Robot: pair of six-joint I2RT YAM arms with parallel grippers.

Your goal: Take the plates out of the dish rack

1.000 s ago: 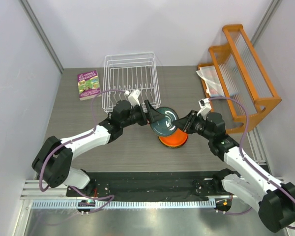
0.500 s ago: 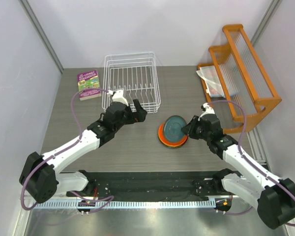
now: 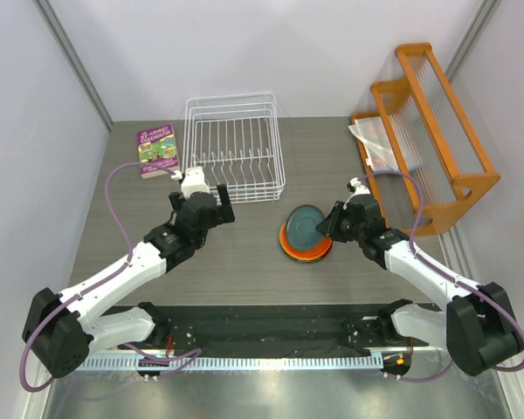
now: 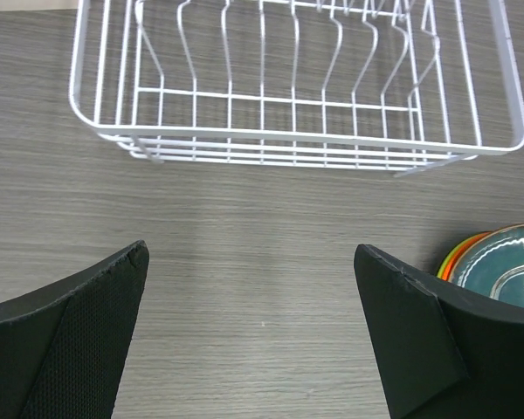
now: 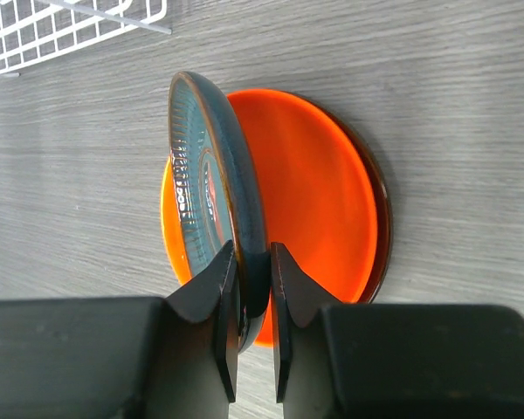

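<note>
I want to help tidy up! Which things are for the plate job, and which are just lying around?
For the job: white wire dish rack, teal plate held by the right end effector, orange plate beneath it.
Just lying about: book, orange wooden rack.

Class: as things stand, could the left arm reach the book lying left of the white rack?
Probably yes: the left gripper is open and empty, and only bare table lies between it and the book.
</note>
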